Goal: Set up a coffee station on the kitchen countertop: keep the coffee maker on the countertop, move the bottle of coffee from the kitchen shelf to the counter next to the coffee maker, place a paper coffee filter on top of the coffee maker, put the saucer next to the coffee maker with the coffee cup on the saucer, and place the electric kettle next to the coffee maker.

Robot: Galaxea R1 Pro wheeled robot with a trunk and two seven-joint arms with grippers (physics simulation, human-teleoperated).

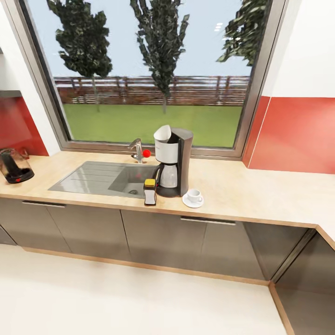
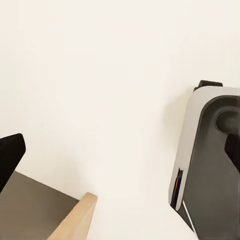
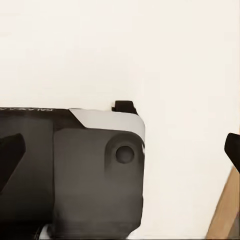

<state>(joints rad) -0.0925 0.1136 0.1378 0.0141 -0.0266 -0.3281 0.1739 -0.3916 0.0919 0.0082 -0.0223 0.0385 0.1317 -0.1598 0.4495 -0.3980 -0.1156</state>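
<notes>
Left gripper (image 2: 120, 150) over pale floor: one dark fingertip (image 2: 9, 155) at one edge of its wrist view, another at the opposite edge, so spread wide, holding nothing. Right gripper (image 3: 120, 155) likewise wide apart and empty, above the robot's grey base (image 3: 95, 170).

On the kitchen countertop (image 1: 260, 190), from the left: electric kettle (image 1: 15, 165) at the far left end, well apart from everything else. Then the steel sink (image 1: 93, 179) with its tap (image 1: 137, 150) under the window (image 1: 153, 70). Bottle of coffee (image 1: 150, 191) at the sink's right corner, just beside the coffee maker (image 1: 173, 160) (filter basket looks white; whether a paper filter lies in it, cannot tell). Right of the machine, coffee cup (image 1: 194, 195) sitting on the saucer (image 1: 192, 201). Grey cabinets (image 1: 153, 237) below, red wall panel (image 1: 298, 135) to the right.
</notes>
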